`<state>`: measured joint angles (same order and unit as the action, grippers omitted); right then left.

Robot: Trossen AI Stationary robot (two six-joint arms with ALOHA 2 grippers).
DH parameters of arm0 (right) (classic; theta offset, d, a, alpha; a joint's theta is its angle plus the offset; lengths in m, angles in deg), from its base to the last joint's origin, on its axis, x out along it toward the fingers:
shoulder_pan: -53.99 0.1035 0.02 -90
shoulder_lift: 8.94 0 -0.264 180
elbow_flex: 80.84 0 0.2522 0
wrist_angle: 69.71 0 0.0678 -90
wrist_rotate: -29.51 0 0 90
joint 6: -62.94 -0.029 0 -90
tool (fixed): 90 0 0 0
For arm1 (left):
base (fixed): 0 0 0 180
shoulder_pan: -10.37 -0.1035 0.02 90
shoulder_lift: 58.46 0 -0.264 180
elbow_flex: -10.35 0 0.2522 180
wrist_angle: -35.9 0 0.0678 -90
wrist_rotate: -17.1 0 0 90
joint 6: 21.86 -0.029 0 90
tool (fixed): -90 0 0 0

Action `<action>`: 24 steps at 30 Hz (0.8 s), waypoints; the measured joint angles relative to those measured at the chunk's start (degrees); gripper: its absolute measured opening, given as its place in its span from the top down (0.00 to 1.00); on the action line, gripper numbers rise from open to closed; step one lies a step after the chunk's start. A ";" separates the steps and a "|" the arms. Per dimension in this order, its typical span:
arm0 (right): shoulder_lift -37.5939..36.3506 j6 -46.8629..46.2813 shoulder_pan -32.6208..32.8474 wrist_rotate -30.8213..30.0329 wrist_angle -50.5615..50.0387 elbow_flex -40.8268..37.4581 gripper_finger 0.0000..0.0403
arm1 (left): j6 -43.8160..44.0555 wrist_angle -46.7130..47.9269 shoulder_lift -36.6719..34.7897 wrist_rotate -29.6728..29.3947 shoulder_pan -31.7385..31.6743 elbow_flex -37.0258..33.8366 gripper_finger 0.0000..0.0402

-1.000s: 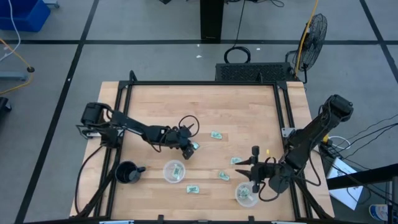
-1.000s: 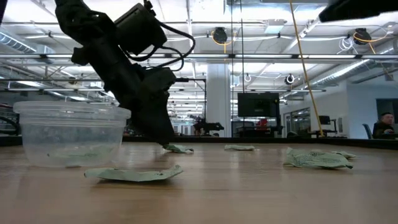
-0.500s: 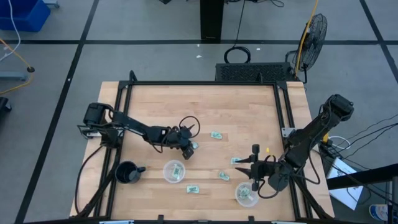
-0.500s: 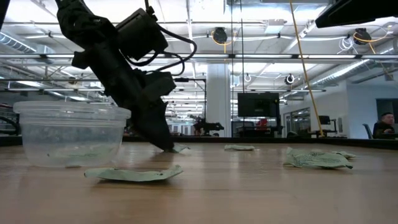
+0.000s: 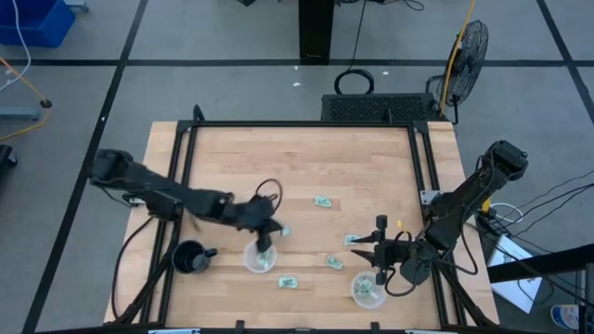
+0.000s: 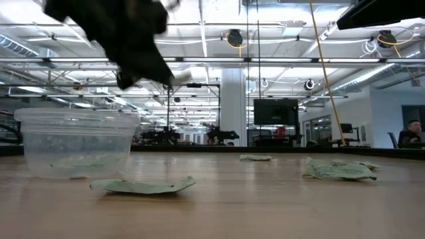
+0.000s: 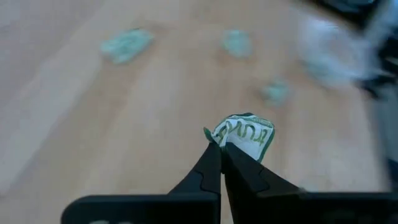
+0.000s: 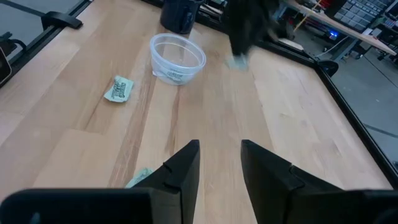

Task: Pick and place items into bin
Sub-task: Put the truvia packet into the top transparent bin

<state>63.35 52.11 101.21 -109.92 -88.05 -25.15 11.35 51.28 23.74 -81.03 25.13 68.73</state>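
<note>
My left gripper [image 5: 266, 241] is shut on one small green-and-white crinkled packet [image 7: 244, 133], up off the table and beyond and to the right of a clear round cup [image 5: 260, 256], the bin, which has a packet inside. Other packets lie flat on the wood [image 5: 322, 201] [image 5: 353, 239] [image 5: 333, 263] [image 5: 288, 281]. My right gripper [image 8: 219, 163] stands open near the table's right edge, beside a second clear cup [image 5: 368, 291], with nothing between its fingers. My left gripper pinches the packet's near edge [image 7: 222, 140] between its two fingertips [image 7: 211, 157]. The rest of the packet sticks out past the tips. The packet is lifted clear of the table.
A black mug [image 5: 190, 257] stands at the near left, close to the left cup. In the low view the cup [image 6: 76, 143] has a flat packet [image 6: 143, 186] in front of it. The table's far strip is bare wood.
My left gripper has shut on a packet that lay on the table, lifted it clear and swung up, toward the near edge and slightly left, ending short of the clear cup. My right gripper has kept still.
</note>
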 joint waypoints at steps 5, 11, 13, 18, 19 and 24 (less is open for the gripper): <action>0.00 0.17 0.00 0.00 0.02 0.00 0.73 | 2.69 10.01 -5.06 -6.86 11.32 0.05 0.97; 0.00 0.07 0.00 0.00 0.04 0.00 0.73 | 15.09 17.51 -1.29 -15.63 21.09 0.00 0.97; 0.00 -0.02 0.00 0.05 0.04 0.00 0.73 | 18.14 17.93 0.81 -17.49 21.98 -0.06 0.96; 0.00 0.00 0.00 0.17 0.04 0.00 0.73 | 21.94 17.57 5.97 -16.08 21.51 -0.04 0.97; 0.00 -0.02 0.00 0.17 0.04 0.00 0.73 | 22.21 17.48 6.63 -15.07 21.31 -0.04 0.98; 0.00 1.16 0.00 0.20 0.04 0.00 0.73 | 22.77 16.26 8.29 -12.41 20.88 -0.04 0.92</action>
<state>63.35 53.27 101.21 -109.73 -88.01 -25.15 34.12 67.54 32.04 -93.44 46.00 68.69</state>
